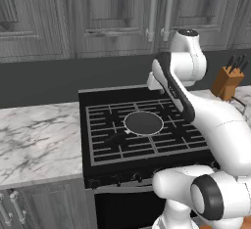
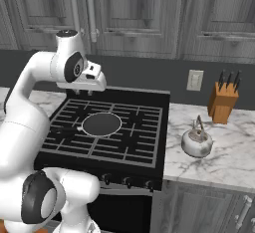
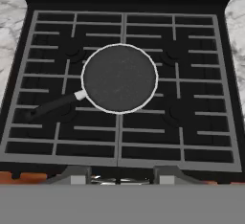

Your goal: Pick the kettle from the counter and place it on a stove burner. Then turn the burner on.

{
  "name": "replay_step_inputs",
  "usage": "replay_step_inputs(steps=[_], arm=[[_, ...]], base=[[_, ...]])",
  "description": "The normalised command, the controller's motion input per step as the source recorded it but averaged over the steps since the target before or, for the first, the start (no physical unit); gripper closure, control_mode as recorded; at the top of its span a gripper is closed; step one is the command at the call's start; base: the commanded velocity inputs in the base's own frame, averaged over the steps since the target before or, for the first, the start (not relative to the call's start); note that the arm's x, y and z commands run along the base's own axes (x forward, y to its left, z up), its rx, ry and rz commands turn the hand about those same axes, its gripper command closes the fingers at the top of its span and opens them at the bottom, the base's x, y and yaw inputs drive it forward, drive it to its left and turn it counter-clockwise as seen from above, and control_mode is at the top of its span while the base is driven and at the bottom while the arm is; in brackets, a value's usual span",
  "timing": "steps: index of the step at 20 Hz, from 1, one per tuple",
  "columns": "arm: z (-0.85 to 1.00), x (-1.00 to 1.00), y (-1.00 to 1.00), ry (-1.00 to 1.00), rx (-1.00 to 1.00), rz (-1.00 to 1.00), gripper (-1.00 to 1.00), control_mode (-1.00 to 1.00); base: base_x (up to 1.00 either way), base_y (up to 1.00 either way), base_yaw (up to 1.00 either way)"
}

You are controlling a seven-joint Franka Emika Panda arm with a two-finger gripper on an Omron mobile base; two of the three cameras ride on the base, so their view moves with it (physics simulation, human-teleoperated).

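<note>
While 1 round dark pan with a pale rim (image 3: pixel 119 78) sat mid-grate on the black cast-iron stove burner (image 2: pixel 134 142), 1 squat silver kettle (image 2: pixel 197 141) stood on the white marble counter (image 2: pixel 234 162) right of the stove, near 1 wooden knife block (image 2: pixel 222 102); the gripper's (image 2: pixel 89 91) jaw state I could not tell.

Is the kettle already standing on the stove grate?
No, the kettle stands on the counter to the right of the stove, in front of the knife block.

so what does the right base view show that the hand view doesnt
Right base view alone: the kettle upright on the counter right of the stove, the knife block, a wall outlet, the upper cabinets. Hand view alone: the pincer fingertips at the bottom edge. Both: the stove burner grates and the round dark pan at centre.
</note>
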Motion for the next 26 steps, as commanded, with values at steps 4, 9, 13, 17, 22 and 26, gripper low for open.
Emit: replay_step_inputs(steps=[4,9,13,17,22,26], arm=[[0.00,-0.19,-0.08,0.00,0.00,-0.01,-1.00,-1.00],[-0.02,-0.39,-0.58,-0.04,0.00,-0.01,-1.00,-1.00],[0.00,-0.24,-0.67,0.00,0.01,-0.01,-1.00,-1.00],[0.00,-0.31,-0.88,0.00,0.05,-0.01,-1.00,-1.00],[0.00,-0.28,-0.90,0.00,0.08,-0.03,-1.00,-1.00],[0.00,-0.06,-0.87,0.00,0.07,-0.06,-1.00,-1.00]], base=[[0.00,0.00,0.00],[0.00,0.00,0.00],[0.00,0.00,0.00],[0.00,0.00,0.00],[0.00,0.00,0.00],[0.00,0.00,0.00]])
